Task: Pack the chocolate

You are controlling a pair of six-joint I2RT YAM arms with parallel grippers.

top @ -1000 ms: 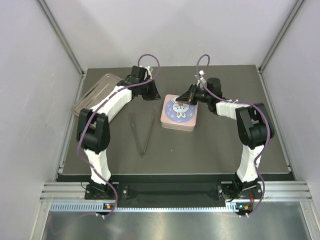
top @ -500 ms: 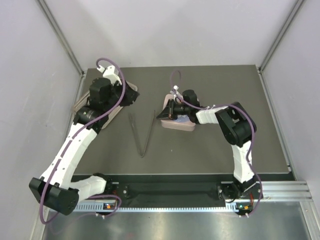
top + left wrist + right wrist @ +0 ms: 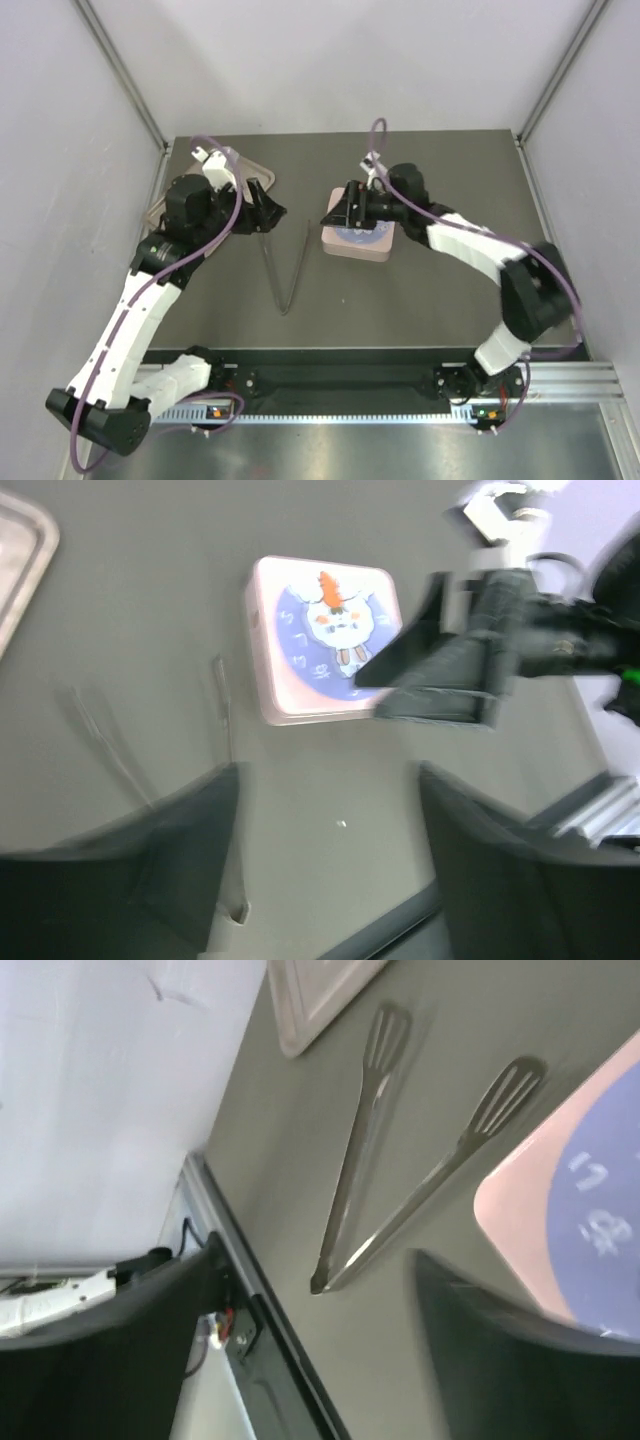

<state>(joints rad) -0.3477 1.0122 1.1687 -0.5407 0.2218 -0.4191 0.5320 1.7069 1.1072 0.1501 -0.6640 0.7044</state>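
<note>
No chocolate shows in any view. A square pink tin (image 3: 362, 243) with a cartoon lid lies shut at mid-table, also in the left wrist view (image 3: 310, 645) and the right wrist view (image 3: 560, 1210). My right gripper (image 3: 336, 211) hovers over the tin's left edge. Its jaws are open with only table and the tongs' tip between them (image 3: 315, 1350). My left gripper (image 3: 272, 213) hangs left of the tin, above the tongs' upper ends, open with nothing between its fingers (image 3: 330, 870).
Metal tongs (image 3: 288, 268) lie in a V on the dark table between the arms, seen close in the right wrist view (image 3: 400, 1150). A metal tray (image 3: 255, 170) sits at the back left under the left arm. Grey walls close in on the table's sides.
The left gripper swung left, toward the tray. The right arm stretched out and its gripper lifted over the tin's left edge. Both grippers now stand open.
</note>
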